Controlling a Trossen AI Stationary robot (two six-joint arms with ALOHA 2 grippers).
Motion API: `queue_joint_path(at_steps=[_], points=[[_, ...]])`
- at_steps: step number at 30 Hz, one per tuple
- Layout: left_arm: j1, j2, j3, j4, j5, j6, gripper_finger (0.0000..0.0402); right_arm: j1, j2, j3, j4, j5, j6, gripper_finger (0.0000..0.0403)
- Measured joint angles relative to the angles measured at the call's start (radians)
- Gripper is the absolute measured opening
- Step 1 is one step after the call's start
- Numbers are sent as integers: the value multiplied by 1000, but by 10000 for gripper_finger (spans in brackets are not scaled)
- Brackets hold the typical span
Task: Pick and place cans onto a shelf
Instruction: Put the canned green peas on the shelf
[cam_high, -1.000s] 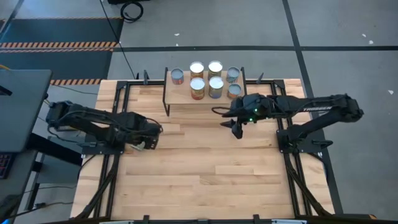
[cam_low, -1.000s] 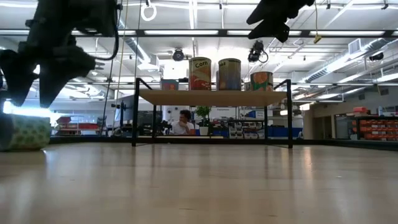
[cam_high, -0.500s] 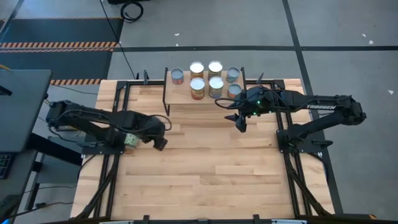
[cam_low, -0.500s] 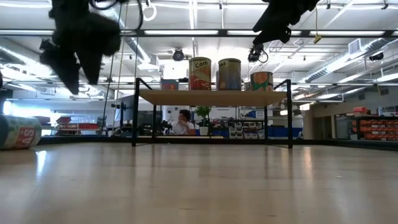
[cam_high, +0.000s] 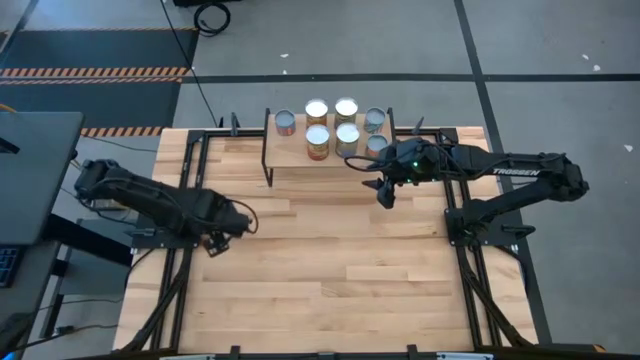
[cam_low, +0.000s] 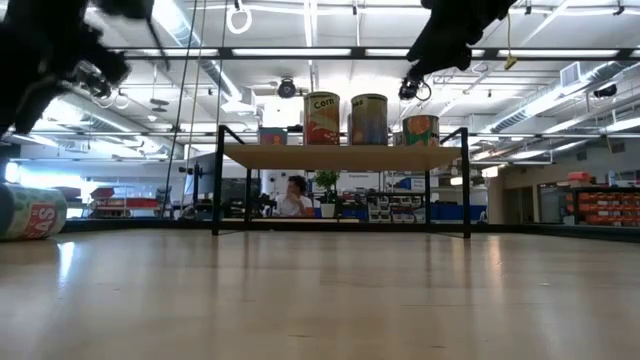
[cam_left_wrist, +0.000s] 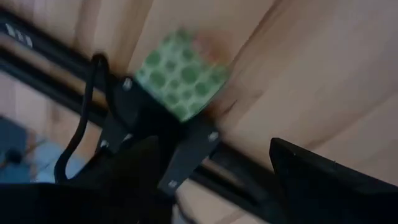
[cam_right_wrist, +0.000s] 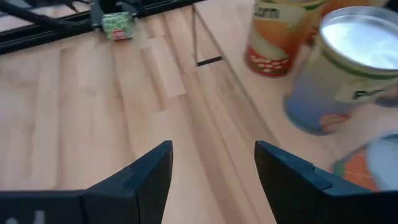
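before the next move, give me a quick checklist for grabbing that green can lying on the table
1. Left gripper open, empty: ok.
2. Green can between its fingers: not ok, it lies on its side ahead of them.
3. Right gripper open, empty, hanging in front of the shelf: ok.
4. Bare spot on the shelf's front left: ok.
5. Shelved cans upright: ok.

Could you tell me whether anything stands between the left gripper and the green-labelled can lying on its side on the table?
Partly. The green-dotted can lies against a black metal frame bracket at the wooden table's left edge. From the open left gripper, that bracket sits just before the can; nothing else intervenes.
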Motion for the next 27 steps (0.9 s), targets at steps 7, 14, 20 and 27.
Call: queue_joint_path(at_steps=[7,14,20,27], points=[[110,61,-98,-1,-40,361,314,75,6,0,4,71,-120,253],[208,189,-99,35,-50,661,315,112,41,0,-12,126,-13,306],[239,267,-98,93,-54,814,315,133,78,0,-35,128,84,341],[238,316,-99,146,-48,889,315,165,124,0,-37,127,115,348]])
